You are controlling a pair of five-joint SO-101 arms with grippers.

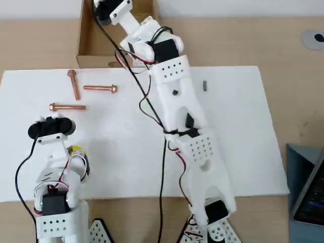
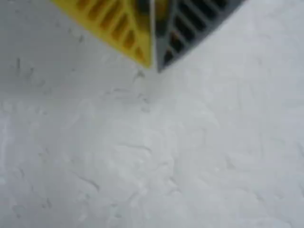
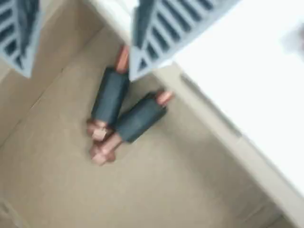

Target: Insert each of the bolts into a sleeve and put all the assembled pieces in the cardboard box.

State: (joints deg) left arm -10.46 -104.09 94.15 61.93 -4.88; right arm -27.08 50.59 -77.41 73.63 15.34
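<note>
Two assembled pieces [image 3: 110, 97], [image 3: 139, 118] lie touching inside cardboard box [image 1: 86, 48] at desk's far edge. Three bare bolts [image 1: 74, 84], [image 1: 100, 88], [image 1: 68, 107] lie near white mat's [image 1: 243, 152] far left corner. One dark sleeve [image 1: 205, 85] near mat's far edge. Judged two of five done. Right jaws wide apart, empty, over box. Left jaws tips together, holding nothing, by mat's left edge.

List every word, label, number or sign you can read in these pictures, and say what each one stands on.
No text can be read.
The box, the bolts and the assembled pieces bear no visible print.
The screen at the right of the high view shows coloured lines too small to read.
</note>
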